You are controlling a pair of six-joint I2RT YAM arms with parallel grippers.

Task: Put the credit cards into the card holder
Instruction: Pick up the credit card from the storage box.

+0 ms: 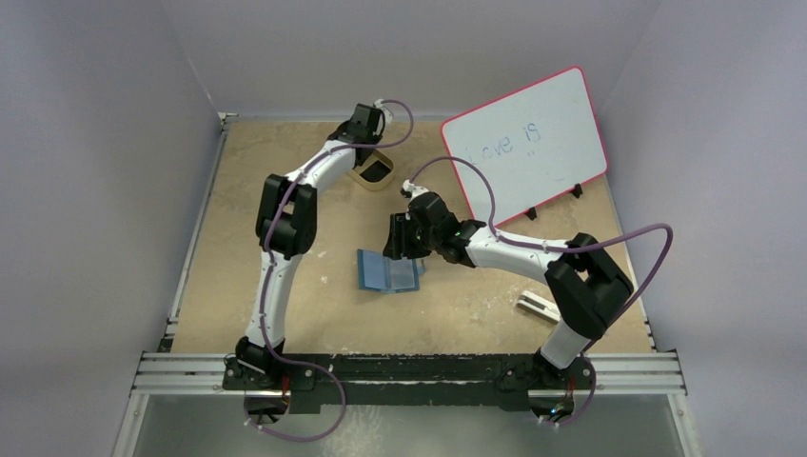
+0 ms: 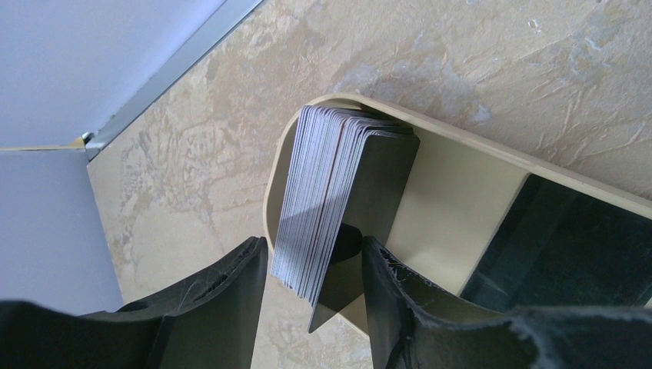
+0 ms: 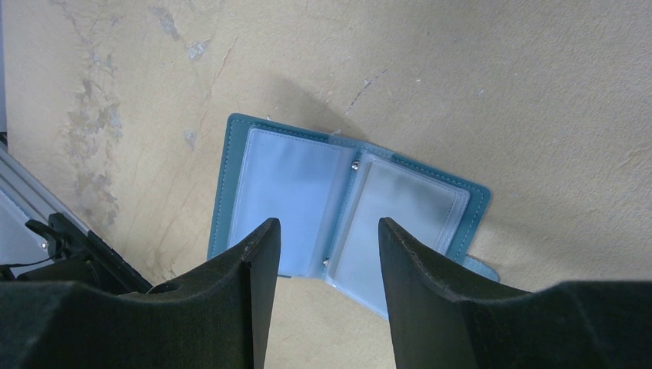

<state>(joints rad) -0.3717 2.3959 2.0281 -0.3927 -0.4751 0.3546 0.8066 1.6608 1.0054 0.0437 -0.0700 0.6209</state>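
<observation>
The credit cards (image 2: 323, 192) stand on edge as a thick stack in the tan tray (image 2: 461, 142), pale cards with a black card (image 2: 377, 184) on the outer side. My left gripper (image 2: 314, 244) is open and straddles the near end of the stack, with the black card close to the right finger. In the top view the left gripper (image 1: 369, 152) is over the tray (image 1: 373, 174) at the back. The card holder (image 3: 300, 184) lies open and flat, its clear pockets up and its tab (image 3: 480, 267) at one edge. My right gripper (image 3: 327, 223) hovers open and empty just above it. The holder also shows mid-table (image 1: 388, 271).
A whiteboard with a pink rim (image 1: 528, 143) leans at the back right. A white block with a dark slot (image 1: 538, 305) lies near the right arm's base. The tray's other compartment holds something dark (image 2: 569, 246). The table's metal edge (image 2: 169, 77) runs close behind the tray.
</observation>
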